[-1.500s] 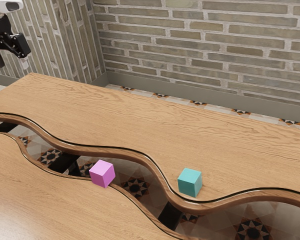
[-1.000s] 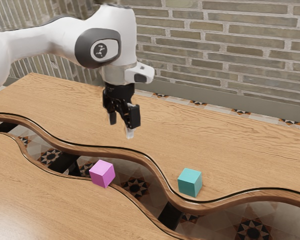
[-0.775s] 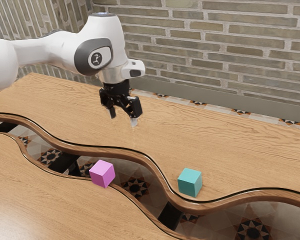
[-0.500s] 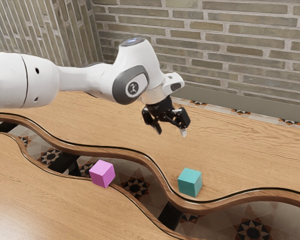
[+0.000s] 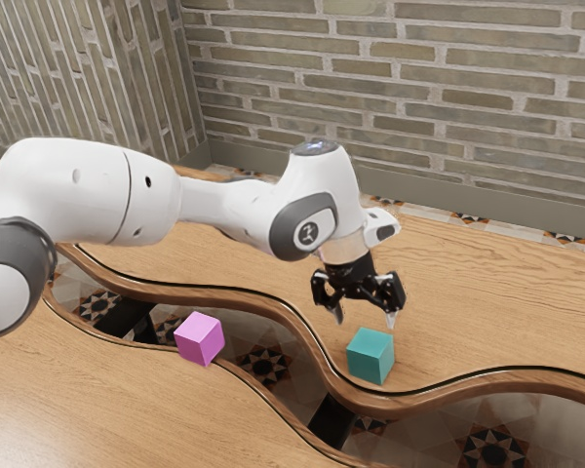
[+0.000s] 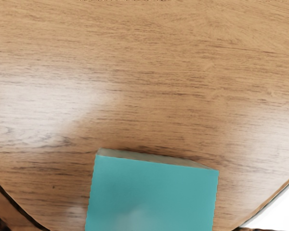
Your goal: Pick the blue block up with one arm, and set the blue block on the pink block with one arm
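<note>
Where the blue block (image 5: 370, 355) stood, close to the wavy edge of the wooden surface (image 5: 487, 283), it was found almost straight beneath the pincer (image 5: 364, 314), a little toward the exterior view's right and nearer the camera, with a clear gap left between its top face and the fingertips. The pincer was held open and empty, its two fingers spread apart and pointed downward, so nothing was gripped. In the wrist view the blue block (image 6: 151, 192) was seen just under the hand, its faces turned slightly out of square with the hand. As a cube it offered no long axis, so either pair of opposite faces could be judged fit for a grasp, provided a small turn of the wrist was made to square the fingers to them. A short, nearly vertical descent was judged to be what the coming move called for, and only the one arm (image 5: 175, 200) was at hand. The pink block (image 5: 199, 338) was placed well apart, toward the exterior view's left, at the rim of the nearer wooden section, across a curving channel (image 5: 127, 314). Through that channel a patterned tiled floor (image 5: 487, 444) was visible, and the room was closed behind by a brick wall (image 5: 419, 88).
</note>
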`<state>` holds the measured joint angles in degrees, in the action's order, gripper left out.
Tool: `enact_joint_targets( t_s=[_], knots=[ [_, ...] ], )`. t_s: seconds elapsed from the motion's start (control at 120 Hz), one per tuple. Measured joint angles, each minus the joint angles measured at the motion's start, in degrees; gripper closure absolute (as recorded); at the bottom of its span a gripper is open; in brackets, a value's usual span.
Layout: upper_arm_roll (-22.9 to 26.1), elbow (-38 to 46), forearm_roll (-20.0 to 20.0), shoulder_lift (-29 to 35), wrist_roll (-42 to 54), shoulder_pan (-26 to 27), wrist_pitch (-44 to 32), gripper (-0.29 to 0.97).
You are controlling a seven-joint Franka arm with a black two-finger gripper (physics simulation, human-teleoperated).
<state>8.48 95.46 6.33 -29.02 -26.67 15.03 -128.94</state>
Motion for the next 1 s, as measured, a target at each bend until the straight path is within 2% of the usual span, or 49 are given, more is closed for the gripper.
enact_joint_targets(
  t_s=[0.267,0.492,0.833,1.0],
  knots=[
    [-0.9,-1.4,-0.4,-2.8,-1.7,1.3,-0.3,0.00],
    [-1.1,-2.1,1.7,-4.7,-2.8,1.6,-0.6,0.00],
    [-1.1,-2.7,1.4,-7.0,-1.9,2.5,-2.6,0.01],
    [-1.1,-2.7,0.7,-7.4,-1.1,2.6,-3.1,0.09]
  ],
)
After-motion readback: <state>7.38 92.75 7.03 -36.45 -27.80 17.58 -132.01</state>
